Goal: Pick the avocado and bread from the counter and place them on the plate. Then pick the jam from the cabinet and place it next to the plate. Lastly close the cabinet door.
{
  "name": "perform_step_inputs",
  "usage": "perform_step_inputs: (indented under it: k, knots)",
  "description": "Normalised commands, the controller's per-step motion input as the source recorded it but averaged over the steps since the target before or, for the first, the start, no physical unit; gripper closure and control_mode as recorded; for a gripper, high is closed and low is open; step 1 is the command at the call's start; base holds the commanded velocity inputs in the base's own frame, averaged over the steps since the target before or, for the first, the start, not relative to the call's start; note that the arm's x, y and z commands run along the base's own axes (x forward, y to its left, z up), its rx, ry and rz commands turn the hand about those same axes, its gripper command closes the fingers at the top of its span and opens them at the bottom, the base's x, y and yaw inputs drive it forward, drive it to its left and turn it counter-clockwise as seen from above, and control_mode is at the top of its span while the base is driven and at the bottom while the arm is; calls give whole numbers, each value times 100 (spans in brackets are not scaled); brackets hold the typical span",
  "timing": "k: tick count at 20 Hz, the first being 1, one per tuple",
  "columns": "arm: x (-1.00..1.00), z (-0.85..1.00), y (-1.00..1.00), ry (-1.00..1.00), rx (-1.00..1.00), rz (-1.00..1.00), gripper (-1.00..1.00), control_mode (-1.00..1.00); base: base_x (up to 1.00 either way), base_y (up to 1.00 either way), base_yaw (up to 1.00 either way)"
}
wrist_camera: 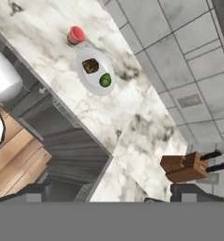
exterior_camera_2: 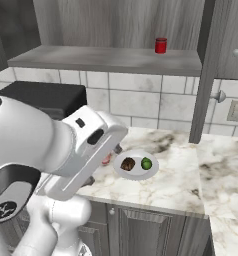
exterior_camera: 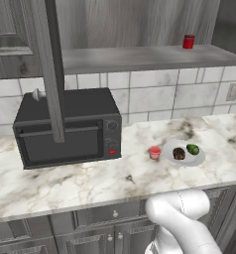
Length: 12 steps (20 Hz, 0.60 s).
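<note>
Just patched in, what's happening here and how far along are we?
The pincer is open and holds nothing. The avocado and the bread already lie side by side on the plate on the counter, and the jam stands on the counter right beside the plate, toward the microwave. The cabinet door still stands open, edge-on over the microwave, so closing it is what remains. A darker red jar sits on the cabinet shelf.
</note>
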Motion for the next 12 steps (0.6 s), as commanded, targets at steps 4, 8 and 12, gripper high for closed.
perform_step_inputs:
  k: [4, 8, 12]
  knots:
    - [-29, 15, -28, 12, 0, -22, -100, -100, 0, 0, 0]
    - [-30, 17, -30, 6, -4, -19, -100, -100, 0, 0, 0]
    - [-34, 18, -33, 0, -5, -6, -100, -100, 0, 0, 0]
